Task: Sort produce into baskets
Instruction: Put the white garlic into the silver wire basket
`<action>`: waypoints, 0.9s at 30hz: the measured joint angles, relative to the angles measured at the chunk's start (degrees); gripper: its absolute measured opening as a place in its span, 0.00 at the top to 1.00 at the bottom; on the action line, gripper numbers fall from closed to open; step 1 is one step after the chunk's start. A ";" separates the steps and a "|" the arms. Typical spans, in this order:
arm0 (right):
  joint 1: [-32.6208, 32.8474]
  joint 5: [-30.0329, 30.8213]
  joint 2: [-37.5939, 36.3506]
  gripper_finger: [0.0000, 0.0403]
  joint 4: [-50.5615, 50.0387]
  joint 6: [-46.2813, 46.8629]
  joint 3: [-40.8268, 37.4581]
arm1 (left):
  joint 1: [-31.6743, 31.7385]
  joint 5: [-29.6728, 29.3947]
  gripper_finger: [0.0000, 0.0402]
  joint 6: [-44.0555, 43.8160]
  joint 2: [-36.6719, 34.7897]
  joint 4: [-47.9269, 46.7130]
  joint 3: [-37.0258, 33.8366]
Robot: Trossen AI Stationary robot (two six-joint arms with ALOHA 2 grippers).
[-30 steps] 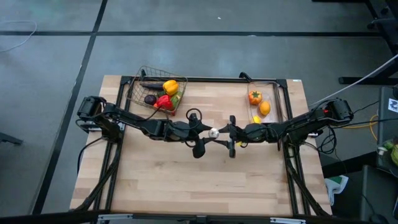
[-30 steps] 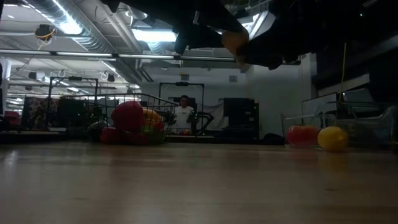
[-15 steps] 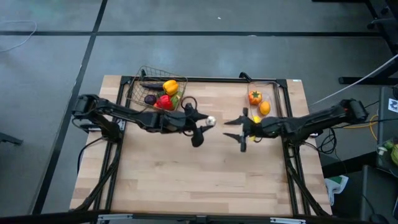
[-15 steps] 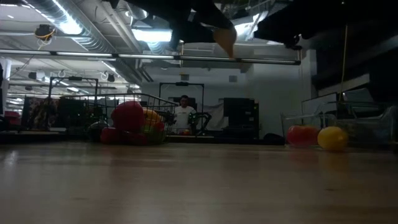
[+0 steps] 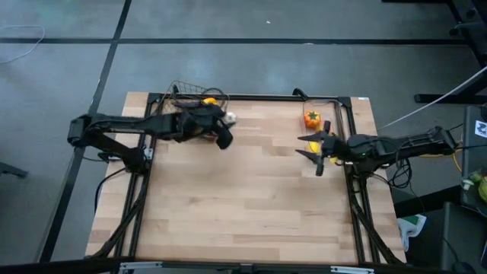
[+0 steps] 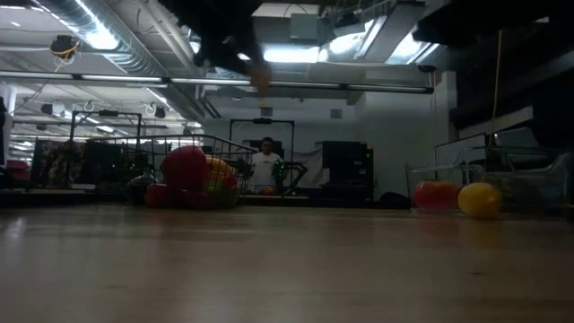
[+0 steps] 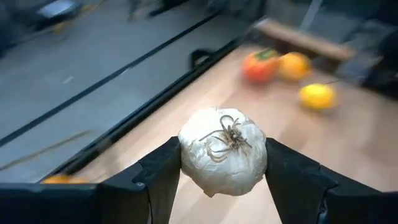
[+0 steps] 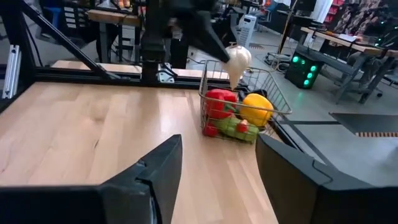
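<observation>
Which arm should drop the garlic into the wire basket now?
Left. The left gripper is shut on the garlic bulb and sits at the wire basket. The right gripper is open and empty, over by the clear bin.

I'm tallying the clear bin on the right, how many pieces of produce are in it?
3: an orange-red one at the bin's far end, two yellow ones nearer; the right arm may hide more.
</observation>
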 joint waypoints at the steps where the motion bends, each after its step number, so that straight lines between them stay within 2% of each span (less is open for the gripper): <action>1: 0.00 0.00 -1.38 0.49 -1.99 0.28 0.00 | 1.09 -0.33 0.48 -0.88 -0.83 -2.58 0.00; 6: 0.00 0.49 -8.44 0.49 -10.07 5.02 -0.01 | 6.49 -0.47 0.48 -4.74 -2.67 -13.03 0.00; 12: 0.00 0.51 -13.83 0.49 -23.40 10.96 -0.12 | 11.86 -0.28 0.48 -8.77 -1.73 -18.09 -1.14; 15: 0.02 0.24 -15.38 0.49 -25.29 12.07 -2.06 | 13.32 0.15 0.48 -10.45 -1.79 -16.31 -3.30; 23: 0.07 -7.09 -14.29 0.49 -24.01 12.06 -10.24 | 14.51 0.64 0.48 -15.61 -1.03 -15.26 -7.29; 27: 0.07 -7.58 -13.57 0.53 -22.35 12.05 -12.81 | 14.42 1.09 0.48 -16.65 -0.85 -12.65 -9.31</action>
